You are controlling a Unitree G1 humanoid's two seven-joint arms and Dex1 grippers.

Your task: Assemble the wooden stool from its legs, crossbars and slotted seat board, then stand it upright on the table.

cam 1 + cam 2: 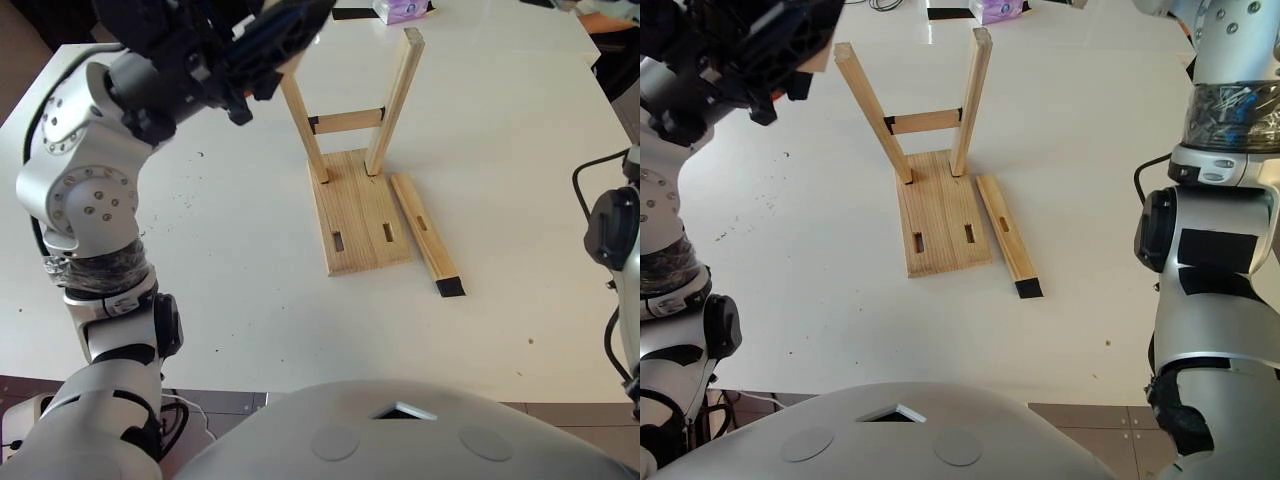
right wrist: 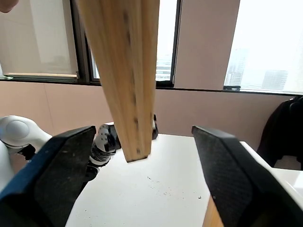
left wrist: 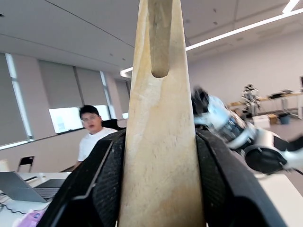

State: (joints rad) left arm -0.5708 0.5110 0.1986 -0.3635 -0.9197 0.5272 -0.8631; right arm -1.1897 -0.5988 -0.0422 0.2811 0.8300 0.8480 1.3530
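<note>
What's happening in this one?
A robot is midway through an assembly job. The seat board lies flat on the table with two legs standing in it, joined by a crossbar. Another leg lies loose beside the board. The left gripper holds a slotted wooden piece above the table.

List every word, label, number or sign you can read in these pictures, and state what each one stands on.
No text in these pictures can be read.
Print on the small purple and white packet at the far edge of the white table: too small and blurred to read.
On the pale wooden slotted seat board, its two upright wooden legs and the loose wooden leg lying beside it: no words or numbers.
</note>
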